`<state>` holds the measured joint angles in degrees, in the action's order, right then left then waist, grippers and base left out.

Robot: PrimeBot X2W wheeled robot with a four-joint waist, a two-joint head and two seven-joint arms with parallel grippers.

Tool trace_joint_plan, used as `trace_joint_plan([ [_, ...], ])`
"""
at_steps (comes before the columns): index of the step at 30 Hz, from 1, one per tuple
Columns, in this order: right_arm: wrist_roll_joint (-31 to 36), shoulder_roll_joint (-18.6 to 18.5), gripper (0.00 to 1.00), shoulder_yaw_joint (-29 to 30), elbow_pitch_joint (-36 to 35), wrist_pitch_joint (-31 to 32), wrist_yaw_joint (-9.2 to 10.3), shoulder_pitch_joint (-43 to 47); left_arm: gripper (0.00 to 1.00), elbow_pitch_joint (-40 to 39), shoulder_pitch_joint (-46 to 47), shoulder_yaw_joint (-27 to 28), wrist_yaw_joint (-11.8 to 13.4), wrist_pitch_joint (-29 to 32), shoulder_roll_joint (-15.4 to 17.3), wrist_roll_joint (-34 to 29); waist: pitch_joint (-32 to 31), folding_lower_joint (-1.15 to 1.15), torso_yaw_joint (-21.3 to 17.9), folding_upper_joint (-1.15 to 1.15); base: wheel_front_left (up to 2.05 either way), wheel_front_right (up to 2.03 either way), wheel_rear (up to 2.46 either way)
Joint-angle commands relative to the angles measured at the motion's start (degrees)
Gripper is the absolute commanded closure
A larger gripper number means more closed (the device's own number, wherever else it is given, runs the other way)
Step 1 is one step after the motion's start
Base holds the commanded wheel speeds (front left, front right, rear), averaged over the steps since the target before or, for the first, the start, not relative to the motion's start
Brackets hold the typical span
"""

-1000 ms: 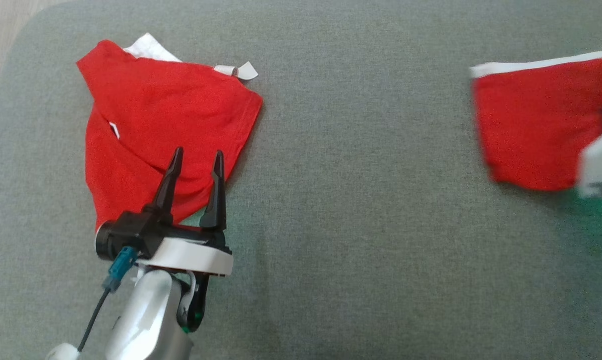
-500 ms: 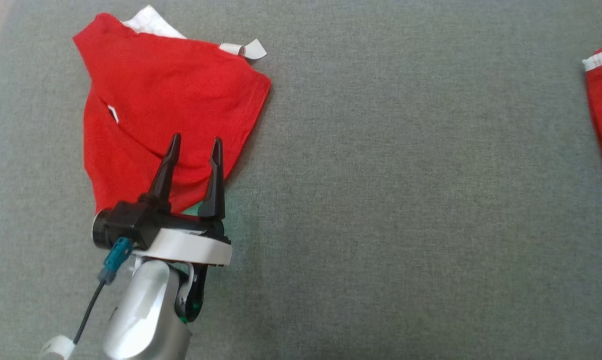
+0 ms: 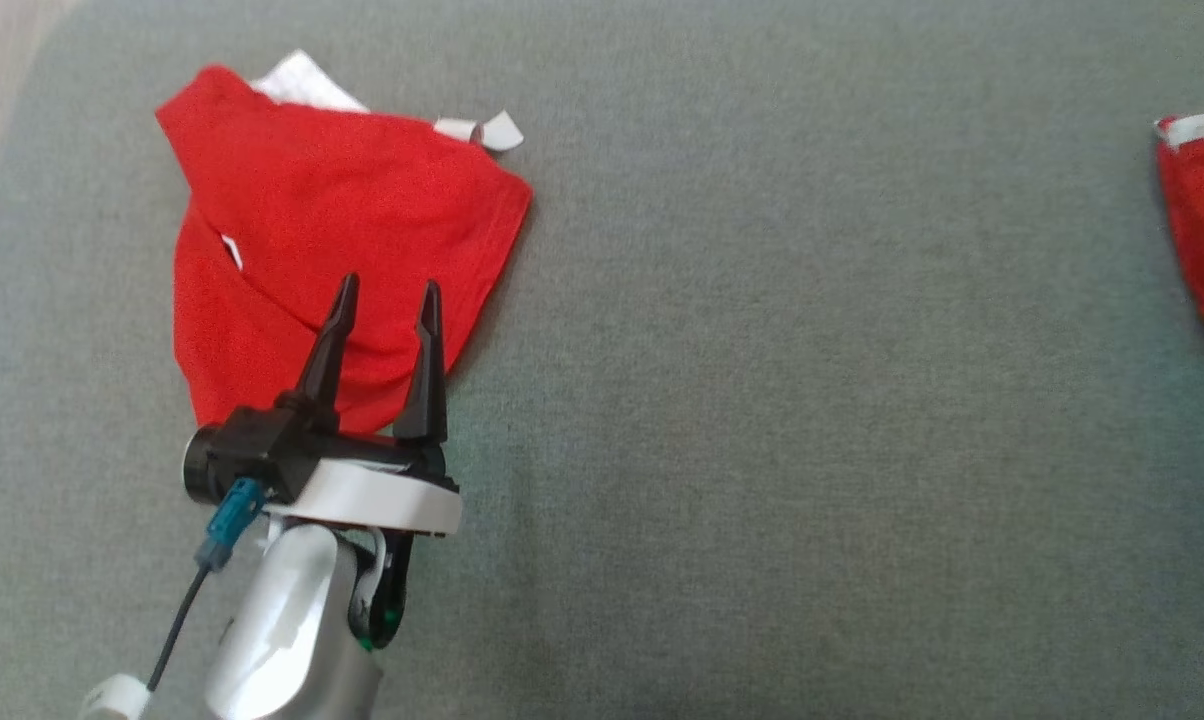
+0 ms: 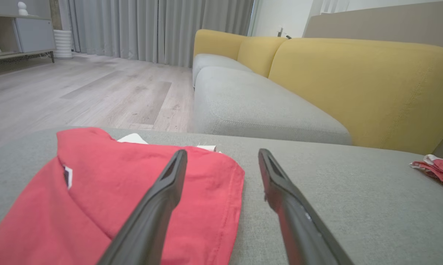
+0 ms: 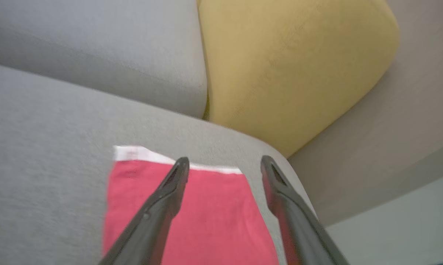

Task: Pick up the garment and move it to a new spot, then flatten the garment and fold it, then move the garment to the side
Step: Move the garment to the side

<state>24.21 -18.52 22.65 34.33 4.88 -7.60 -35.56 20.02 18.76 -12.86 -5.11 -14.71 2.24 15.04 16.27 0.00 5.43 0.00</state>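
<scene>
Your right gripper point(image 5: 224, 159) hangs spread over the folded red garment point(image 5: 206, 209) at the edge of the grey cushion point(image 3: 762, 400); the set-aside looks done. Your left gripper point(image 3: 388, 285), also spread, sits over the crumpled red garment point(image 3: 342, 210). Next, pinch its hem.

Illumination: soft, even daylight, moderately bright, no glare. Head view sharp, with a thin shadow along the right hem of the crumpled red cloth garment point(image 3: 342, 220). Right wrist view motion-blurred; the folded red garment with white band point(image 5: 192, 213) is smeared. Left wrist view: fingers point(image 4: 148, 221) of the left claw point(image 4: 222, 152) are soft near the lens.
</scene>
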Motion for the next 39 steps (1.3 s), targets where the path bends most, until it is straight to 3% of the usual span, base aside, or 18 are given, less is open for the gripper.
trace_joint_plan([
  [1, -0.5, -0.4, 0.00, -1.1, -2.4, -0.8, 0.11, -0.1, 0.00, -1.5, 0.7, 2.2, -0.1, -0.3, 0.6, -0.5, -1.4, 0.00, -0.5, 0.00, 0.00, 0.00, 0.00],
  [5, -3.0, 4.0, 0.00, -4.0, -4.7, -3.2, 0.11, -0.6, 0.00, -1.5, -0.6, 2.3, 0.3, -0.3, 0.6, -0.6, -4.6, 0.00, -1.2, 0.00, 0.00, 0.00, 0.00],
  [9, -7.9, 10.9, 0.00, -8.0, -10.3, -5.3, 0.11, 0.3, 0.00, -1.6, -2.2, 2.7, 0.6, -0.3, 0.6, -0.8, -8.3, 0.00, -1.8, 0.00, 0.00, 0.00, 0.00],
  [15, -17.0, 14.7, 0.00, -12.4, -17.4, -7.9, 0.11, 3.8, 0.00, -2.5, -3.7, 3.1, 0.9, -0.3, 0.6, -0.9, -10.5, 0.00, -1.7, 0.00, 0.00, 0.00, 0.00],
  [19, -23.4, 15.6, 0.00, -14.4, -20.2, -10.1, 0.11, 7.3, 0.00, -2.7, -4.7, 3.4, 1.0, -0.3, 0.6, -0.9, -11.0, 0.00, -1.5, 0.00, 0.00, 0.00, 0.00],
  [22, -31.5, 15.6, 0.00, -17.7, -19.1, -14.1, 0.11, 13.7, 0.00, -2.1, -6.0, 3.2, 1.3, -0.3, 0.6, -1.0, -11.8, 0.00, -0.7, 0.00, 0.00, 0.00, 0.00],
  [25, -34.0, 15.6, 0.00, -19.4, -17.3, -17.1, 0.11, 18.8, 0.00, -1.9, -7.1, 2.9, 1.4, -0.3, 0.6, -0.8, -12.2, 0.00, -0.2, 0.00, 0.00, 0.00, 0.00],
  [31, -34.8, 15.6, 0.00, -21.5, -14.8, -19.5, 0.11, 25.5, 0.00, -2.1, -8.6, 2.9, 1.9, -0.3, 0.6, -0.5, -12.6, 0.00, 0.3, 0.00, 0.00, 0.00, 0.00],
  [39, -34.9, 15.6, 0.00, -21.6, -16.1, -19.9, 0.11, 25.8, 0.00, -3.1, -9.2, 3.2, 2.3, -0.3, 0.6, -0.5, -12.6, 0.00, -0.2, 0.00, 0.00, 0.00, 0.00],
])
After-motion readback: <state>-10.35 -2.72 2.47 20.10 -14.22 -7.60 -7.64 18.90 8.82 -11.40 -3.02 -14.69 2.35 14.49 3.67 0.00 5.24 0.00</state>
